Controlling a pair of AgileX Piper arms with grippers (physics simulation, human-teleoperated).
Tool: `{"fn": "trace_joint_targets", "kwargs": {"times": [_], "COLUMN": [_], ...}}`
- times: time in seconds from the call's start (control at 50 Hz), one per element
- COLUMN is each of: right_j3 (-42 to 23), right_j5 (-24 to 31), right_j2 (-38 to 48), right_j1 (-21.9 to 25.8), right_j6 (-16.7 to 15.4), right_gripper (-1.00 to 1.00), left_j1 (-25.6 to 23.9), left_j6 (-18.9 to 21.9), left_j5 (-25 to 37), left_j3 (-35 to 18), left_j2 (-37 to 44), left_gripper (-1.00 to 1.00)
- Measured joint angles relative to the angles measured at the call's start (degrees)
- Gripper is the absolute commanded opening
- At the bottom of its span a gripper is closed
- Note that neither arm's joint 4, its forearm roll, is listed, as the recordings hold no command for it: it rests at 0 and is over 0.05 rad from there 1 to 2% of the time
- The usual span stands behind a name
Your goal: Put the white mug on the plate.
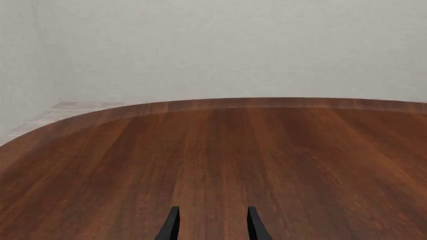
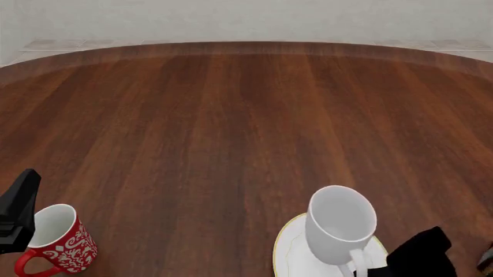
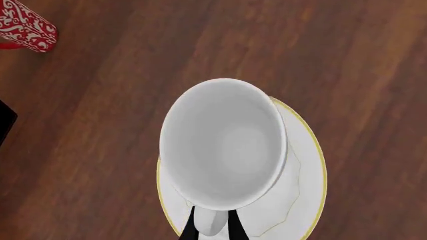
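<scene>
Gripping the white mug (image 3: 223, 145) by its handle, right jaws (image 3: 212, 225) closed; mug upright on plate (image 3: 303, 190). Left jaws (image 1: 212, 222) parted, empty above bench (image 1: 213, 150).

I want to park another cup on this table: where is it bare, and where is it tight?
The table is bare from its far edge down the middle, between the red mug and the plate. It is crowded at the near right, where the white mug and right gripper sit over the plate.

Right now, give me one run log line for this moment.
white mug: upright over plate | right gripper: shut on mug handle | left gripper: open, holds nothing | red mug: untouched, near left
</scene>
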Motion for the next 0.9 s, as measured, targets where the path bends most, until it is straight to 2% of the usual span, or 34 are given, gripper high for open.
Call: {"fn": "trace_joint_targets", "kwargs": {"times": [0.24,0.5,0.52,0.9], "right_j3": [1.4,1.9,1.9,1.7], "right_j5": [-4.0,-5.5,-5.5,-3.7], "right_j2": [3.2,4.3,4.4,2.6], "right_j1": [0.8,0.9,0.9,0.5], "right_j6": [1.4,2.1,2.1,2.2], "right_gripper": [-1.0,-1.0,1.0,1.0], "left_j1": [0.0,0.0,0.0,0.0], "left_j6": [0.0,0.0,0.0,0.0], "left_j5": [0.0,0.0,0.0,0.0], "left_j3": [0.0,0.0,0.0,0.0], "left_j2": [0.0,0.0,0.0,0.0], "left_gripper": [1.0,1.0,1.0,1.0]}}
